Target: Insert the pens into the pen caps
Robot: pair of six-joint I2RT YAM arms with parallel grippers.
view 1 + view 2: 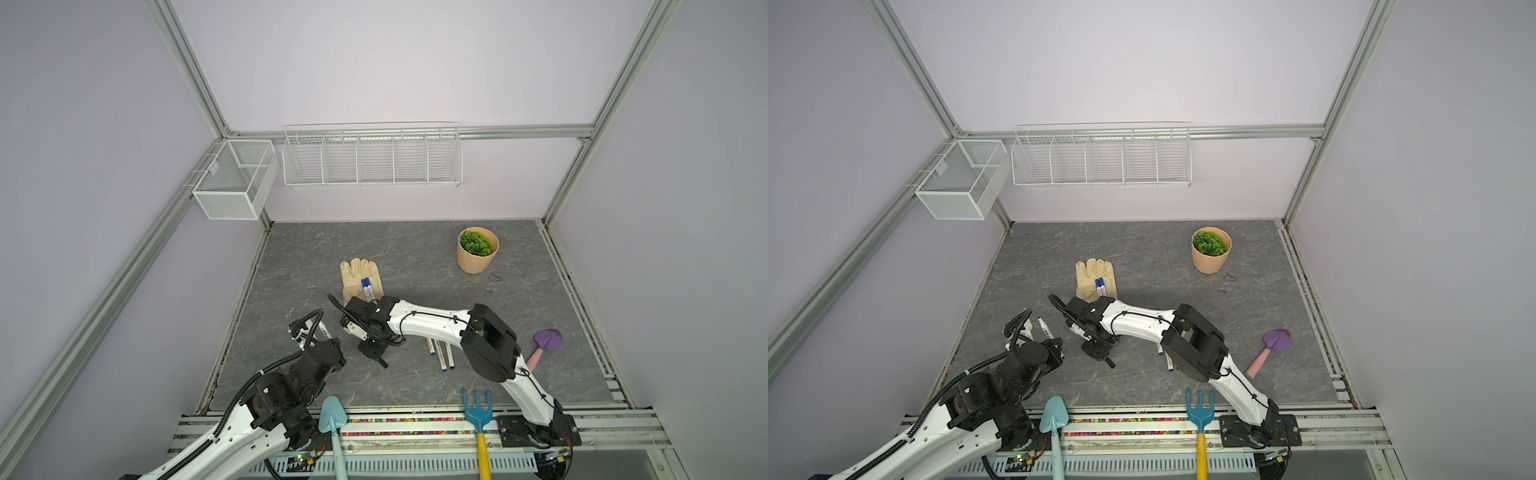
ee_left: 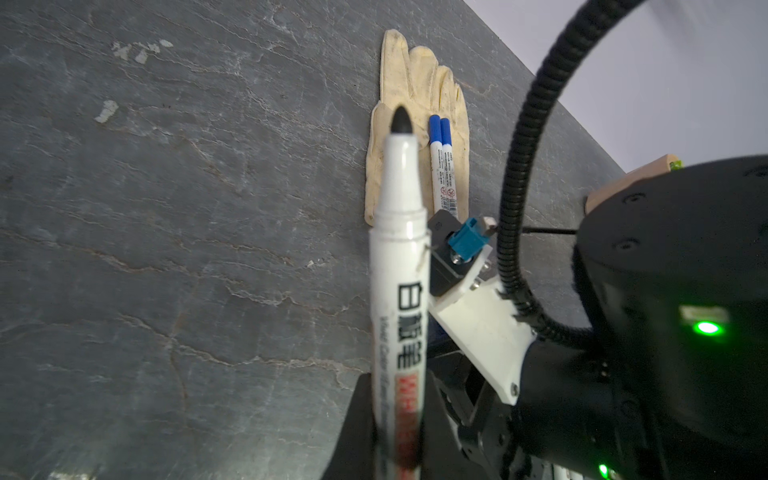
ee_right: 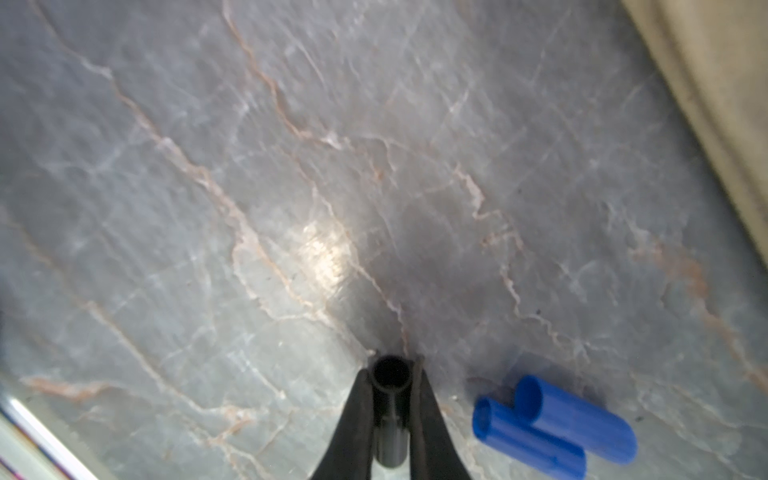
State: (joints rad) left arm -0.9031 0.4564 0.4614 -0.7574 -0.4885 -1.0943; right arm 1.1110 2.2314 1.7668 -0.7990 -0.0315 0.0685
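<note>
Right gripper (image 3: 390, 370) pinching black cap (image 3: 390, 440), blue caps (image 3: 577, 419) beside, glove (image 3: 715, 83) near

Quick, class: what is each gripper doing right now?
Left gripper: shut on an uncapped black-tipped pen.
Right gripper: shut on a black pen cap.

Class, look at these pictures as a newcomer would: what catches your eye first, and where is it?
The left hand grips an uncapped white marker, black tip bared, over the near left of the table. Beside it, the right hand pinches a black cap, with two loose blue caps lying nearby. Behind them, two blue-capped pens lie on a beige glove.
</note>
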